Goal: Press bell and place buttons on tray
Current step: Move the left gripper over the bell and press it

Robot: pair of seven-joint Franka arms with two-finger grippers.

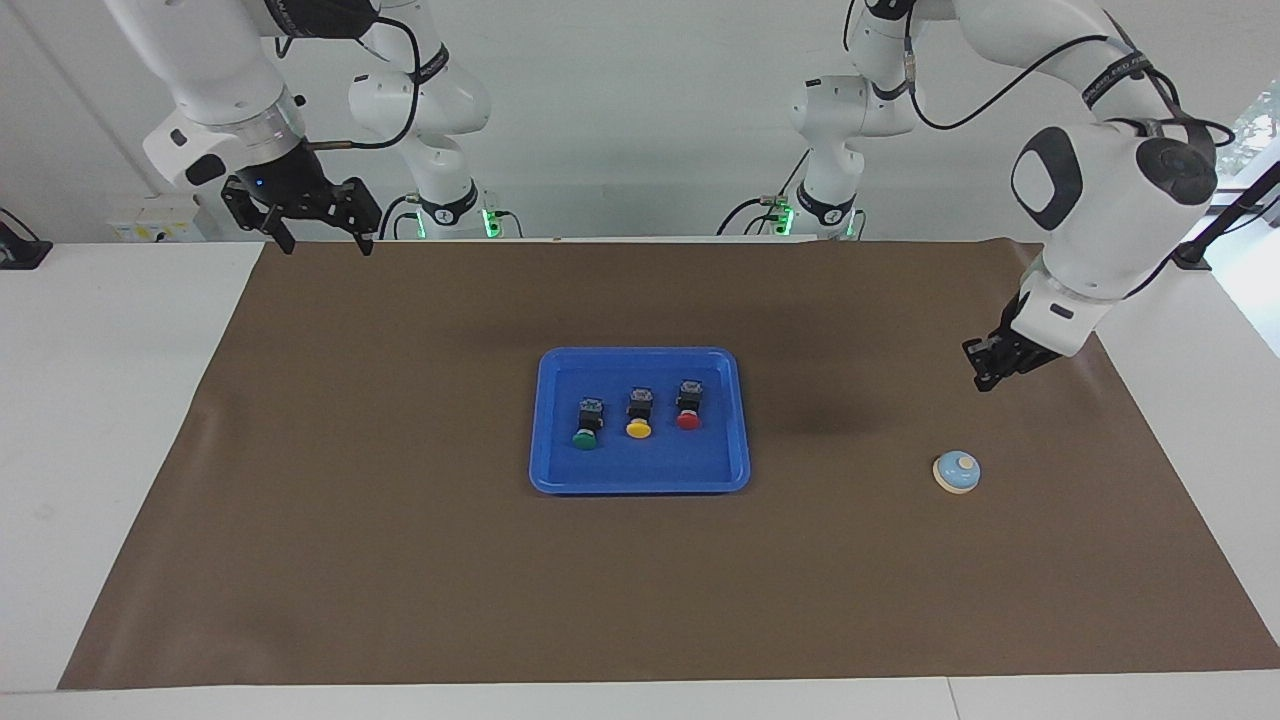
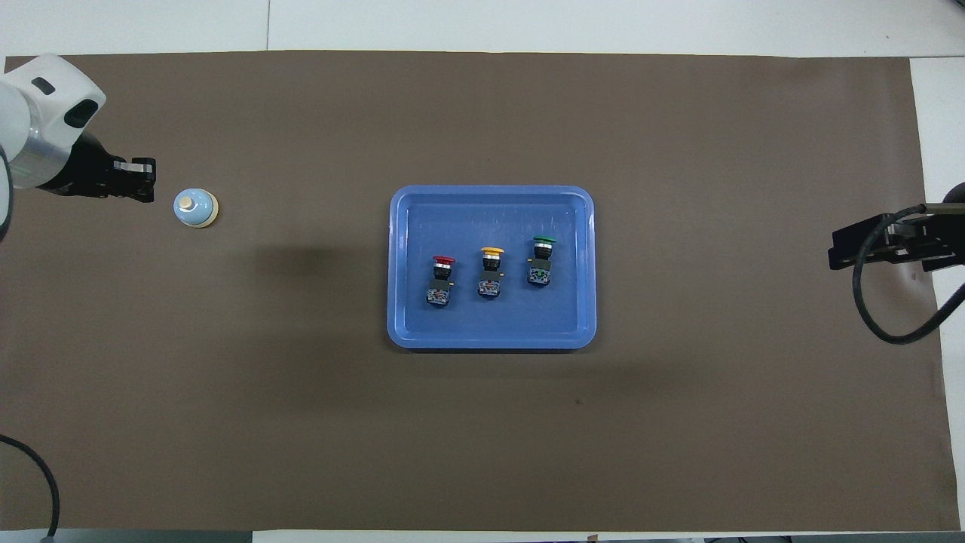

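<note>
All three buttons (image 1: 636, 410) lie in the tray (image 1: 742, 420); the bell (image 1: 957, 472) awaits pressing, just below the left fingers (image 1: 982, 382), pinched together and empty, while the right fingers (image 1: 322, 238) wait spread wide.

Table surface: white table (image 1: 120, 420), brown mat (image 1: 400, 560) over most of it.
Directly on the mat: blue tray (image 1: 742, 420) at mid-table, and a light blue bell (image 1: 957, 472) toward the left arm's end, well apart from the tray and slightly farther from the robots than the tray's middle. White table shows bare past the mat's edges at both ends and along the edge farthest from the robots.
</note>
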